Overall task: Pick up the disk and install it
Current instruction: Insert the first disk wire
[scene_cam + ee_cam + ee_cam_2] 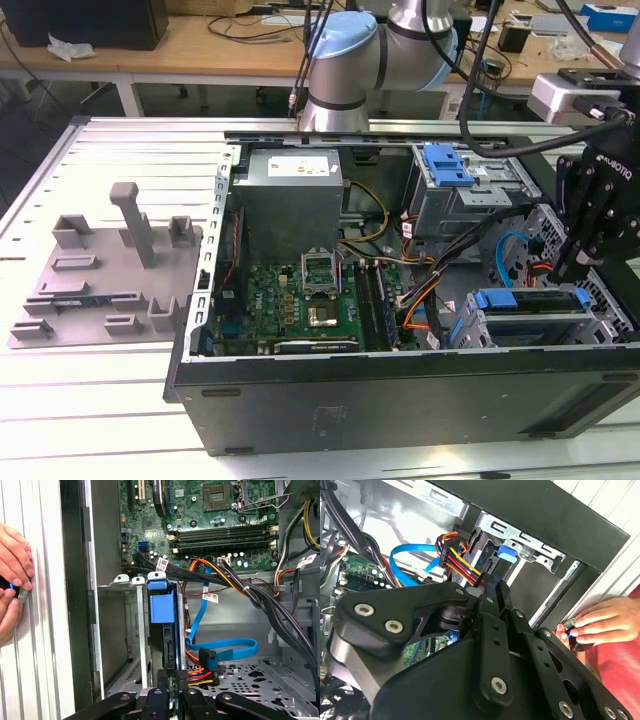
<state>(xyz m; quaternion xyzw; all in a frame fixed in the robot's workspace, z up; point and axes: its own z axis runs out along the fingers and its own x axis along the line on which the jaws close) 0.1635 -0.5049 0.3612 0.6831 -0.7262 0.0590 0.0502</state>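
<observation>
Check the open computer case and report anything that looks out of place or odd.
A person's hand is just outside the case wall, holding a small dark object, odd so close to a working arm. Inside, the disk sits square in its cage; nothing looks damaged.

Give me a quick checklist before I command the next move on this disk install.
1. Disk in the drive cage: ok, its blue frame stands in a cage slot.
2. Disk fully seated: cannot tell.
3. Gripper lined up with the disk's near edge: ok.
4. Gripper's hold on the disk: cannot tell.
5. Cables clear: not ok, the blue data cable and the power wires lie right beside the gripper.
6. People clear: not ok, a hand is at the table just outside the case wall.
</observation>
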